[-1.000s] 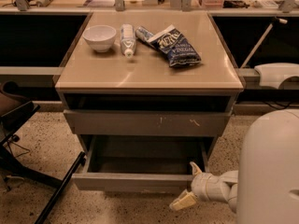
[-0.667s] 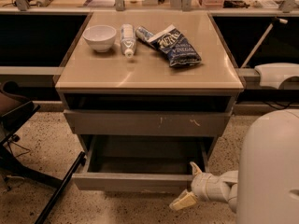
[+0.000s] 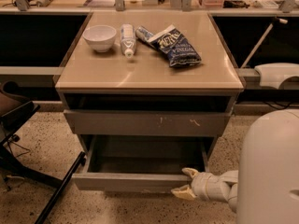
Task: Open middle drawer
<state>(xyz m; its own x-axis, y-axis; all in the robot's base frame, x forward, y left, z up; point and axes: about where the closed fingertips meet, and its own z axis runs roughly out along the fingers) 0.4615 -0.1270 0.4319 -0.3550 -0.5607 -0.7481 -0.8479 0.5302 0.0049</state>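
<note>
The middle drawer (image 3: 135,181) is pulled out from the cabinet, low in the camera view. Its flat grey front has a small pale scuff at the lower edge, and its grey inside (image 3: 147,155) looks empty. My gripper (image 3: 184,183) is at the right end of the drawer front, reaching in from the right. Its pale fingers (image 3: 190,172) are spread, one at the top rim of the front and the other below it. I cannot tell whether they touch the front.
Above the open drawer is a shut grey front with white scratch marks (image 3: 149,123). On the cabinet top (image 3: 93,73) lie a white bowl (image 3: 100,37), a tube (image 3: 127,39) and a dark snack bag (image 3: 175,45). A black chair base (image 3: 28,162) stands at the left. My white body (image 3: 271,167) fills the lower right.
</note>
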